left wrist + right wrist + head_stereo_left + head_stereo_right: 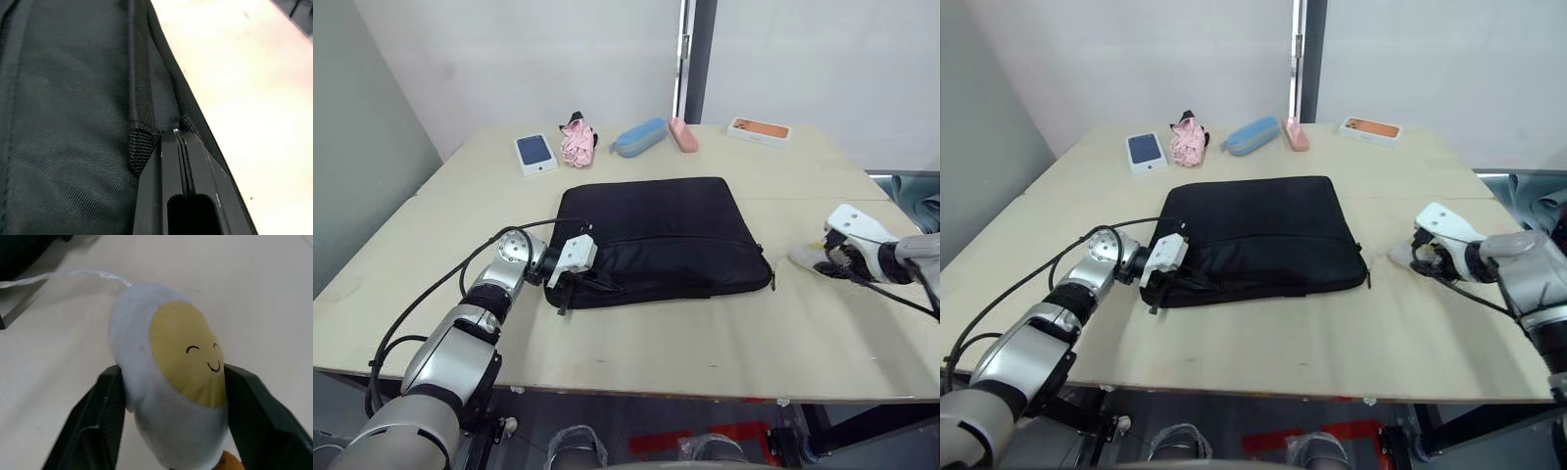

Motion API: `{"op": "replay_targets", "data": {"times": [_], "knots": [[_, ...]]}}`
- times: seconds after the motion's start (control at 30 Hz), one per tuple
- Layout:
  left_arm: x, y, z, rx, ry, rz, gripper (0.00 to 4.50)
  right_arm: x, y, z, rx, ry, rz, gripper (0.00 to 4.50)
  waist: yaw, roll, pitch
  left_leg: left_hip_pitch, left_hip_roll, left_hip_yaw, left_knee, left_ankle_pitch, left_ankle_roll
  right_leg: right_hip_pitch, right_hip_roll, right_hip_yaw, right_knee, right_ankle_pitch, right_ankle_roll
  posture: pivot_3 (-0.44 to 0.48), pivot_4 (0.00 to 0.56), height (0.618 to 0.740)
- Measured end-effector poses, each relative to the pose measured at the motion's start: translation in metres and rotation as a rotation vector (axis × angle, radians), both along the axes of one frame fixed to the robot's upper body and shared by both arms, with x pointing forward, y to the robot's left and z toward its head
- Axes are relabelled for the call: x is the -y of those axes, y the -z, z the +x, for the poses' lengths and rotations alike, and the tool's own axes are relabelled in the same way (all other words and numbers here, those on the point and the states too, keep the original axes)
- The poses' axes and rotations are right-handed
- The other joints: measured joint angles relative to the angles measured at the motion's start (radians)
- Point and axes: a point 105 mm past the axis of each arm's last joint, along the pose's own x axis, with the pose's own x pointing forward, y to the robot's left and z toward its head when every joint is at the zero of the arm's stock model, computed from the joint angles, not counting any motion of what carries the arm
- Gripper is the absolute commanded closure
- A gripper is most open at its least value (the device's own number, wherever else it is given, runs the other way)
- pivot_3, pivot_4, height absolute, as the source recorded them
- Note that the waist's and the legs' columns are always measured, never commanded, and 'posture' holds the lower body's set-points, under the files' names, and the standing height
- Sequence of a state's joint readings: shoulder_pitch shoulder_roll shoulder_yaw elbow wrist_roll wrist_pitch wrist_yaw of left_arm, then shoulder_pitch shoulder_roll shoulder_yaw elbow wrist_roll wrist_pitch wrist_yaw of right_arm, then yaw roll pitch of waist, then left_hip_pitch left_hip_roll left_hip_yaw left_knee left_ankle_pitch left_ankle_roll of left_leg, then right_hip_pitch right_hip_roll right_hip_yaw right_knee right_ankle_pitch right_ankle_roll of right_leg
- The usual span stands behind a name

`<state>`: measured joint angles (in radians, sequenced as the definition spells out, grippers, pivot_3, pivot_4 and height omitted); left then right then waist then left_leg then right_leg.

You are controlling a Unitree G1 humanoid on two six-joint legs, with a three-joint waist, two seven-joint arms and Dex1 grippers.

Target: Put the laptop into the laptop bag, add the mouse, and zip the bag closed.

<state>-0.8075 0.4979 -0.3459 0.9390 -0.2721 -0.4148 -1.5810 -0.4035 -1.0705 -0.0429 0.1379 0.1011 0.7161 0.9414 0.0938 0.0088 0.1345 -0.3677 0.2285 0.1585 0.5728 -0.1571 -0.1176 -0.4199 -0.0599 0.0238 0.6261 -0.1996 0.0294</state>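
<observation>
Left pincer (pixel 181 134) pinches laptop bag (pixel 656 235) edge; right pincer (pixel 171 382) grips plush charm (pixel 171 377)

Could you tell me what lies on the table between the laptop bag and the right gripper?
Bare tabletop separates laptop bag from right gripper, seen in the left eye view.

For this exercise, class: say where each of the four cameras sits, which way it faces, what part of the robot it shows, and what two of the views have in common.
Left eye view: on the head, facing forward and down over the table and laptop bag; both arms show.
Right eye view: beside it, same scene.
Left wrist view: on the left wrist, along the shut left tool pinching the bag's edge.
Right wrist view: on the right wrist, along the right tool clamping a white plush charm.
Shared: both eye views show the bag and both tools.
</observation>
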Motion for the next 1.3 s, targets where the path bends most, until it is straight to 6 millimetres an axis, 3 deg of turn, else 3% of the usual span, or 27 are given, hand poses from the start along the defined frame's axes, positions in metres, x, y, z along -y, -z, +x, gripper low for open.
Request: {"op": "replay_targets", "data": {"times": [0.03,0.13,0.2,0.37,0.47,0.53,0.67,0.87,1.07,1.2,1.3], "knots": [[-0.001,-0.002,-0.001,-0.013,-0.004,-0.002,4.50,0.005,-0.008,-0.002,0.010,0.013,0.009,0.12,0.000,0.000,0.001,0.000,0.000,0.000,0.000,0.000,0.000,-0.001,0.000,0.000,0.000,0.000,0.000,0.000,0.150,0.740],[-0.007,-0.009,-0.002,-0.046,-0.020,-0.005,4.50,0.012,-0.028,-0.007,0.034,0.033,0.065,0.02,-0.002,-0.002,0.003,-0.002,0.000,0.003,-0.004,0.000,0.000,-0.005,0.001,0.001,-0.001,0.000,0.000,0.000,0.150,0.740],[-0.012,-0.019,-0.003,-0.079,-0.040,-0.016,3.67,0.006,-0.046,-0.011,0.055,0.018,0.174,0.00,-0.002,-0.003,0.006,-0.004,0.001,0.004,-0.005,0.000,0.000,-0.009,0.002,0.001,-0.002,0.000,0.000,0.000,0.150,0.740],[-0.021,-0.059,-0.007,-0.139,-0.074,-0.098,1.89,-0.032,-0.082,-0.021,0.086,-0.153,0.385,0.00,0.002,-0.003,0.007,-0.015,0.002,0.004,-0.005,0.005,0.008,-0.020,0.003,0.001,-0.001,0.000,-0.001,0.000,0.150,0.740],[-0.029,-0.085,-0.006,-0.212,-0.123,-0.209,0.80,-0.054,-0.080,-0.027,0.056,-0.240,0.446,0.00,0.008,-0.005,0.008,-0.016,0.002,0.004,-0.005,0.005,0.008,-0.019,0.003,0.001,-0.002,0.000,-0.001,0.000,0.150,0.740],[-0.043,-0.097,-0.006,-0.286,-0.186,-0.240,0.11,-0.066,-0.066,-0.028,0.014,-0.268,0.481,0.00,0.008,-0.005,0.009,-0.016,0.002,0.004,-0.005,0.005,0.008,-0.019,0.003,0.001,-0.002,0.000,-0.001,0.000,0.150,0.740],[-0.069,-0.100,-0.008,-0.419,-0.317,-0.218,0.05,-0.078,-0.036,-0.023,-0.064,-0.261,0.496,0.00,0.005,-0.005,0.009,-0.015,0.002,0.004,-0.004,0.001,0.002,-0.020,0.003,0.001,-0.001,0.000,-0.001,0.000,0.150,0.740],[-0.097,-0.072,0.003,-0.602,-0.587,-0.203,0.05,-0.079,-0.003,-0.009,-0.122,-0.218,0.482,0.00,0.006,-0.005,0.009,-0.016,0.002,0.003,-0.003,0.000,0.000,-0.019,0.002,0.000,0.000,0.000,-0.001,0.000,0.150,0.740],[-0.121,-0.040,0.002,-0.649,-0.761,-0.136,0.05,-0.077,0.008,0.000,-0.143,-0.216,0.454,0.00,0.006,-0.005,0.009,-0.017,0.002,0.001,-0.002,0.001,0.001,-0.019,0.003,-0.001,0.000,0.000,-0.001,0.000,0.150,0.740],[-0.128,-0.022,-0.001,-0.681,-0.815,-0.099,0.05,-0.078,0.018,0.000,-0.178,-0.218,0.447,0.00,0.006,-0.005,0.009,-0.016,0.002,0.000,0.000,0.001,0.001,-0.017,0.002,-0.002,0.000,0.000,-0.001,0.000,0.150,0.740],[-0.123,-0.016,0.000,-0.695,-0.810,-0.099,0.05,-0.087,0.025,0.000,-0.203,-0.238,0.464,0.00,0.009,-0.005,0.009,-0.017,0.002,-0.001,0.002,0.000,0.001,-0.017,0.002,-0.002,0.003,0.000,-0.001,0.000,0.150,0.740]]}}
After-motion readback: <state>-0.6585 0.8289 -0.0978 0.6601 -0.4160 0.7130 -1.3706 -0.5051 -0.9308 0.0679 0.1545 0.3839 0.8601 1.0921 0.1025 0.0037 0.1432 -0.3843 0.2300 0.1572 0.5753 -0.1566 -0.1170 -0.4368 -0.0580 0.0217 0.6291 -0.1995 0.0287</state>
